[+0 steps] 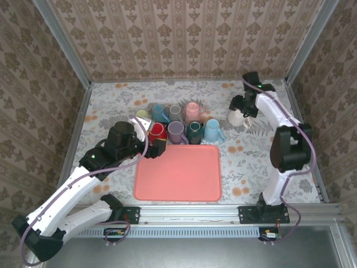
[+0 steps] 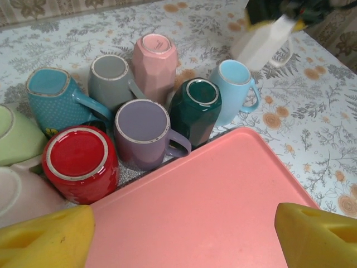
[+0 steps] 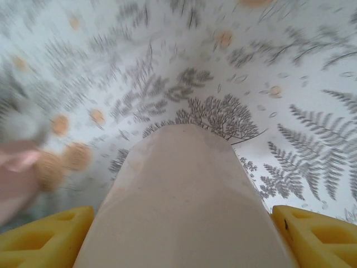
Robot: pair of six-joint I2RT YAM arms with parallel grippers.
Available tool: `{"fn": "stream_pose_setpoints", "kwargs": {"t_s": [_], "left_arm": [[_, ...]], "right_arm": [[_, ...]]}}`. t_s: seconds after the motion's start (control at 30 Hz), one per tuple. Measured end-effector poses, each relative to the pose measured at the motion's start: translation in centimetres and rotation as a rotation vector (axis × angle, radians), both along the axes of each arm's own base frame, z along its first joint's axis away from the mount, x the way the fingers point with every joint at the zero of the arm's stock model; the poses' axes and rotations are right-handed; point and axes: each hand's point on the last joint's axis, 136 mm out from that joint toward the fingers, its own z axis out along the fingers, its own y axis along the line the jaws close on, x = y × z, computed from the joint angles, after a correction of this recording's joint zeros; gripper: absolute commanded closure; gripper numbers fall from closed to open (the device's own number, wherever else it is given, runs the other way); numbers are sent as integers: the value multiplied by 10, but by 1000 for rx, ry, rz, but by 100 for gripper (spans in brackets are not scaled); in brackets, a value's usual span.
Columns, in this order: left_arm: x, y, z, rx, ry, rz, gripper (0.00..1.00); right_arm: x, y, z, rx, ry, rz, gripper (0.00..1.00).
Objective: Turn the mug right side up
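Observation:
The white mug [image 1: 236,118] is at the back right of the table, between the fingers of my right gripper [image 1: 244,109], which is shut on it. In the left wrist view the mug [image 2: 261,49] hangs tilted above the floral cloth, its handle to the right. In the right wrist view its pale body [image 3: 184,206] spans the whole gap of the right gripper [image 3: 181,237], touching both yellow fingers. My left gripper [image 1: 159,148] [image 2: 184,234] is open with nothing in it, over the far left corner of the pink tray [image 1: 178,178].
Several mugs stand upside down in a cluster behind the tray [image 2: 223,195]: red [image 2: 81,162], purple [image 2: 142,131], dark green [image 2: 195,109], light blue [image 2: 234,89], pink [image 2: 156,58], grey [image 2: 111,78], teal [image 2: 56,100]. Patterned walls enclose the table.

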Motion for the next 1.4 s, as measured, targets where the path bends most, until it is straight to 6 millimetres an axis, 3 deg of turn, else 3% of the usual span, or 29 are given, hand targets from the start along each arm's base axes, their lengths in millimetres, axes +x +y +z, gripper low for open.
{"fn": "stream_pose_setpoints", "kwargs": {"t_s": [0.13,0.17,0.23,0.3,0.43,0.53,0.7,0.83,0.97,1.2,1.23,1.33,1.4], "left_arm": [[4,-10,-8,-15,63,2,13],[5,-14,-7,-32,74,-4,12],[5,-27,0,-90,94,-29,12],[6,-43,9,-163,108,-67,12],[13,-82,28,-339,141,-167,13],[19,-107,39,-466,158,-241,15],[27,-135,41,-568,173,-369,17],[41,-132,52,-639,121,-410,16],[51,-119,73,-721,40,-449,25],[37,-115,101,-795,-127,-572,28],[36,-114,102,-798,-140,-576,30],[34,-113,109,-804,-205,-595,46],[33,-112,114,-811,-239,-606,47]], "right_arm": [[-10,-7,81,175,-241,-120,60],[-12,-7,93,212,-284,-131,60],[-19,3,125,339,-395,-144,62],[-25,20,143,475,-462,-132,65],[-34,61,153,726,-496,-82,66],[-37,95,163,877,-461,-4,78],[-49,140,196,1065,-443,124,73],[-64,165,219,1153,-421,219,71],[-77,185,235,1207,-409,292,67],[-97,210,260,1306,-393,400,67],[-99,211,262,1314,-394,412,67],[-106,213,266,1333,-394,428,67],[-111,215,268,1340,-396,440,67]]}}
